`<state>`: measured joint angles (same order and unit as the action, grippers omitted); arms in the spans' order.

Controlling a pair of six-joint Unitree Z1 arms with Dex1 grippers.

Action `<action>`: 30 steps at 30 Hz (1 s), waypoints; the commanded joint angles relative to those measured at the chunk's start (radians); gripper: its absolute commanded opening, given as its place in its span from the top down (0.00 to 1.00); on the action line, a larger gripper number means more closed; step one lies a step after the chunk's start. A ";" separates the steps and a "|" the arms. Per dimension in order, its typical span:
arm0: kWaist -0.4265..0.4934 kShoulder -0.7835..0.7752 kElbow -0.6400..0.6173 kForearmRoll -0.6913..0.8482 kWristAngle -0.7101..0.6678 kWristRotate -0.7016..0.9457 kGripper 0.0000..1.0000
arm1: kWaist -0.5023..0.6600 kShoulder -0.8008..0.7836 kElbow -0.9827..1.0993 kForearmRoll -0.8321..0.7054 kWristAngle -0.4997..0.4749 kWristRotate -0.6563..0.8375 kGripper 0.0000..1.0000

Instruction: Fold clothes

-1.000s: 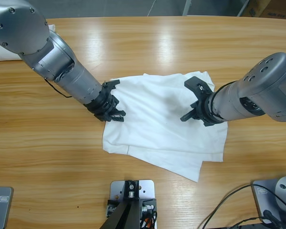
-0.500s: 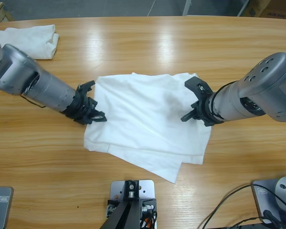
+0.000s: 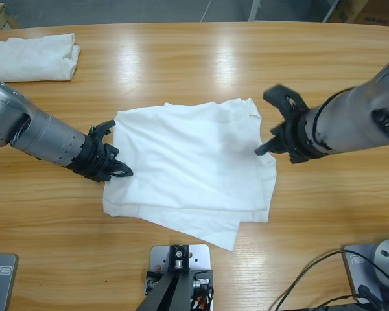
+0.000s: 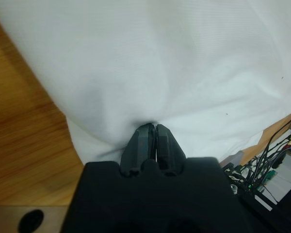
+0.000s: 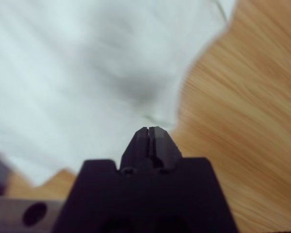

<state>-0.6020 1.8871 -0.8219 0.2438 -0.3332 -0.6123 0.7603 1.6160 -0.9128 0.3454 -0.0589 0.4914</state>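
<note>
- A folded white garment already sits at the table's far left corner, well apart from the work.
- The T-shirt lies mid-table, partly doubled over, edges uneven; I'd say more folds remain.
- Left gripper is clamped on its left edge.
- Right gripper hovers just off its right edge, jaws closed.

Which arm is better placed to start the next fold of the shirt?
Left, probably: the left pincer is shut on the T-shirt edge, while the right pincer is shut just off the cloth.
</note>
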 commanded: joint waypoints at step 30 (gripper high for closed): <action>0.189 -0.210 0.067 0.114 0.090 -0.002 1.00 | -0.007 0.289 0.167 -0.348 0.137 0.021 1.00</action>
<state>-0.4403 1.7936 -0.7301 0.2860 -0.2645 -0.6167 0.7647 1.8693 -0.8038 -0.0446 0.1091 0.5017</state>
